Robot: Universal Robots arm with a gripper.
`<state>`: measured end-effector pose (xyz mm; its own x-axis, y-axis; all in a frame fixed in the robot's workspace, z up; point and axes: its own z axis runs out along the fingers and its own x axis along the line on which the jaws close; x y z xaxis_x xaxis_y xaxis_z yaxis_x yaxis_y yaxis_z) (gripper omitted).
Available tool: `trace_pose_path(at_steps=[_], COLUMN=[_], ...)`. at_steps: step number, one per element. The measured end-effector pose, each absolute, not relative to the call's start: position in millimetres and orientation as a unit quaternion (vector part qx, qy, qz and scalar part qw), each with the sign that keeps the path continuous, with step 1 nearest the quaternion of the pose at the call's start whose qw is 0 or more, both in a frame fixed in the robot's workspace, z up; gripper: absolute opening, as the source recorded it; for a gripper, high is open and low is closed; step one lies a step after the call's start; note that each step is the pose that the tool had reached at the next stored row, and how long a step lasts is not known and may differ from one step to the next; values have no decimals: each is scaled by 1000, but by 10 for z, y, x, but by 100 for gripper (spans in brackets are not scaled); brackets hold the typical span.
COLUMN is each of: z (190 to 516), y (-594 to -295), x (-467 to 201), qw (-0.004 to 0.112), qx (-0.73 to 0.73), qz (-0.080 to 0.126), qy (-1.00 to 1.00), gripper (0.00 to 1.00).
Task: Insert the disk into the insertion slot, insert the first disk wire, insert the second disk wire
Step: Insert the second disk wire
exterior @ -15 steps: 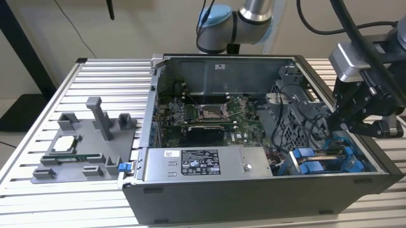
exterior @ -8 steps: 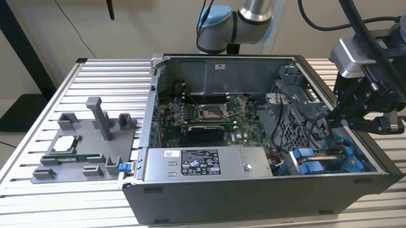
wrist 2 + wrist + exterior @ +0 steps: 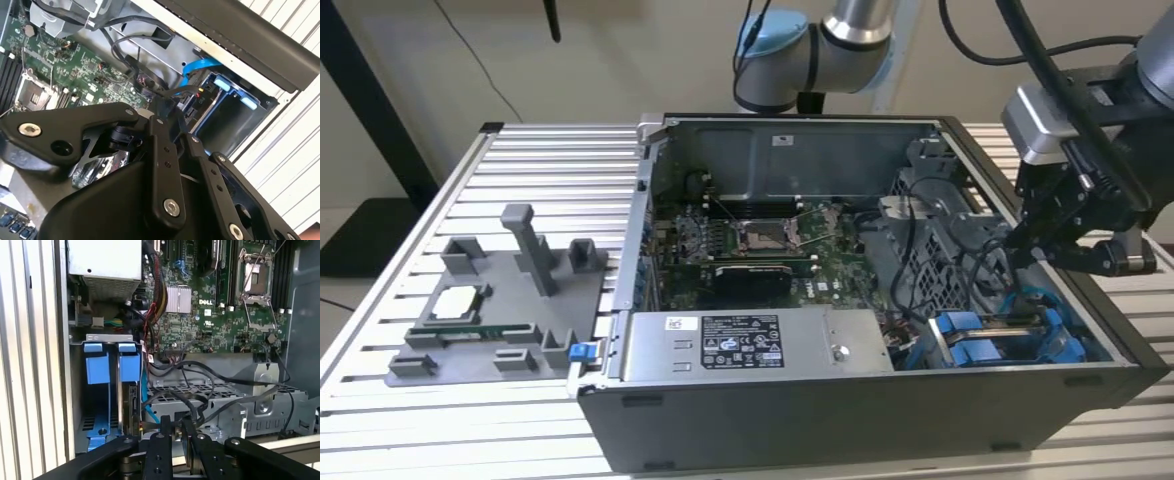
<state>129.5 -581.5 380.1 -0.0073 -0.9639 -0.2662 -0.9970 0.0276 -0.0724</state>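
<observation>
Case, exterior view: We see the open case (image 3: 854,410) lying on its side on the table (image 3: 520,160). Its inside faces up, so the arm can reach in from above.
Gripper, exterior view: The gripper (image 3: 1027,250) hangs over the case's edge, at the exterior view's right, just above the grey cage.
Disk, exterior view: We think the disk (image 3: 959,328) already sits in the slot (image 3: 1014,321). Its blue front shows, just beside another blue drive (image 3: 987,355).
Box, exterior view: The silver box (image 3: 747,345) lies beside the cage. Nothing touches it.
Gripper, second wrist view: The gripper (image 3: 159,110) has its tips nearly together. We think they are letting go of the end of a black wire (image 3: 172,94).
Disk, second wrist view: The disk (image 3: 222,85) is in the cage, near the tips. We think the tool is down here because a wire plugs in at the disk.
Slot, first wrist view: The slot (image 3: 110,338) holds the disk (image 3: 129,367) on its edge, right beside the other drive (image 3: 96,367).
Gripper, first wrist view: The gripper (image 3: 176,424) is at the disk's end away from the blue front. The tips are close together, with the wire (image 3: 200,407) right there.
Board, first wrist view: The green board (image 3: 200,315) lies past the cage, well apart from the tool.
</observation>
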Motion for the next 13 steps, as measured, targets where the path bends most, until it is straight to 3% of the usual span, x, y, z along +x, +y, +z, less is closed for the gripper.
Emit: trace_pose_path(at_steps=[5,13], z=[3779,3775], y=[-5813,-5880], x=[1296,1450], qw=[112,110], qx=[-696,-696], qz=[59,59], qy=[707,707], gripper=[100,100])
